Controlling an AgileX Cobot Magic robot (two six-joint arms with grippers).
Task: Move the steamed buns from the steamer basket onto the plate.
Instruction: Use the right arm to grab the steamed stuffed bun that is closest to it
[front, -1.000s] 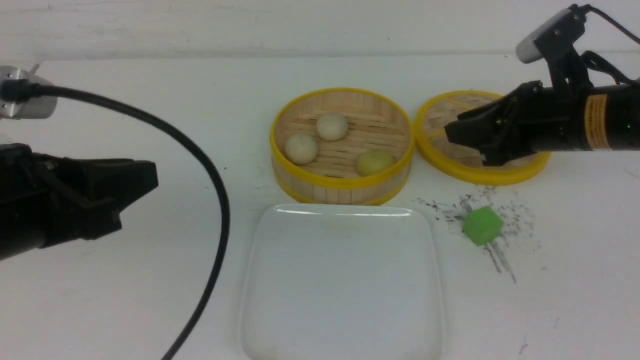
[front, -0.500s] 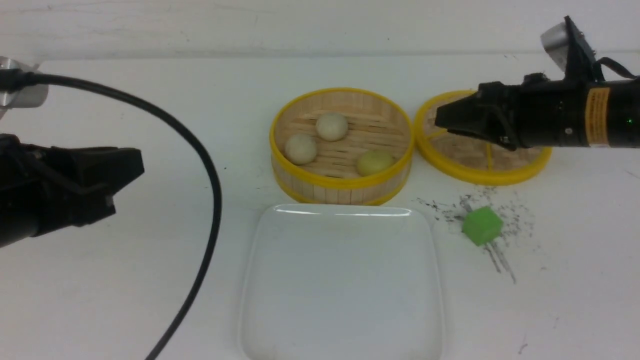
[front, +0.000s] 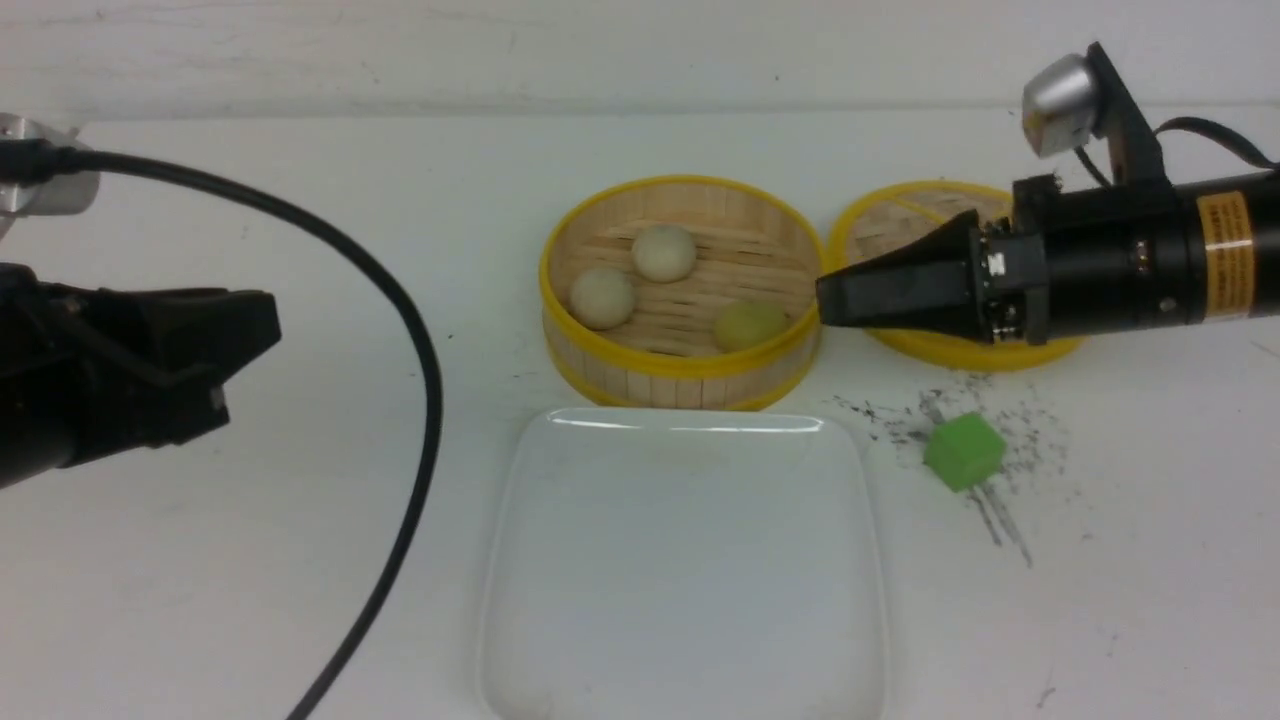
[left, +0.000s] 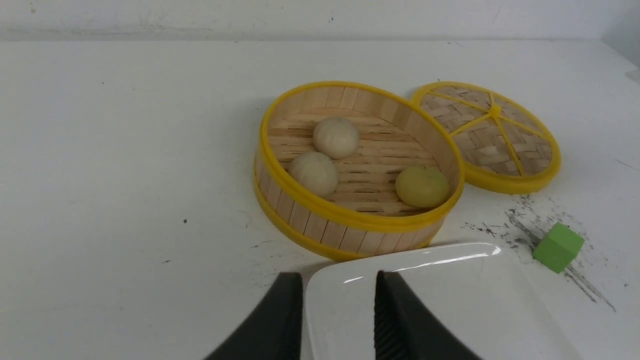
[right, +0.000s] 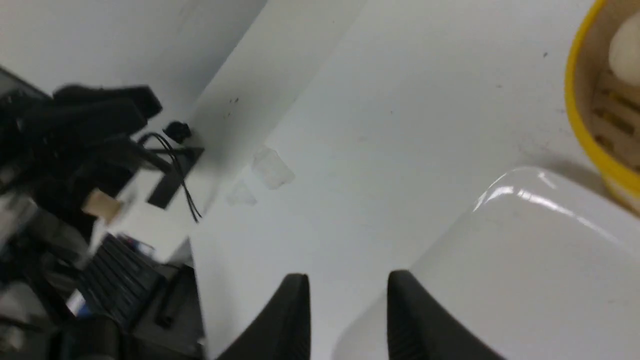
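While three steamed buns (front: 663, 253) sit in steamer basket (front: 680, 365), plate (front: 680, 560) just before it; right claw (front: 830, 298) parted, empty, tip by basket's right rim; left claw (front: 265, 335) parted, empty, well apart.

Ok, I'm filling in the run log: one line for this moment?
steamed buns: three, in steamer basket | plate: no buns | left jaws: open, empty | right jaws: open, empty, by basket's right rim

Scuffed white table (front: 200, 600), white wall (front: 400, 50)
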